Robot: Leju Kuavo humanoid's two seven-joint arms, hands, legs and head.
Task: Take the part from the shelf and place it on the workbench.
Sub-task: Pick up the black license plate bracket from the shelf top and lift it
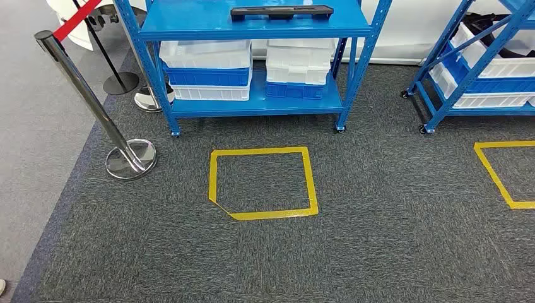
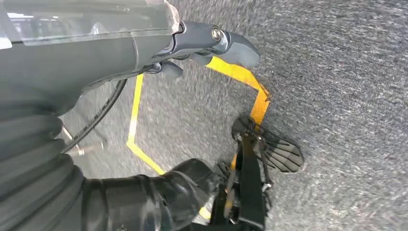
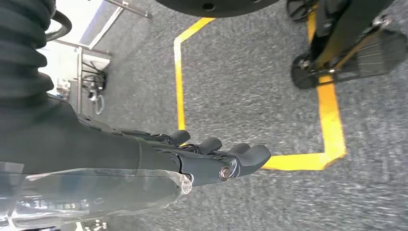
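Part (image 1: 282, 11): lay on the shelf (image 1: 189, 25) top, long axis crosswise, ahead of both hands.
Left hand (image 2: 211, 45): hung over carpet, fingers loosely extended, empty.
Right hand (image 3: 211, 156): likewise; neither clearly nearer.

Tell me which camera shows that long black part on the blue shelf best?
The head view: the black part lies in full on the blue shelf's top level. The two wrist views look down at carpet and yellow tape instead.
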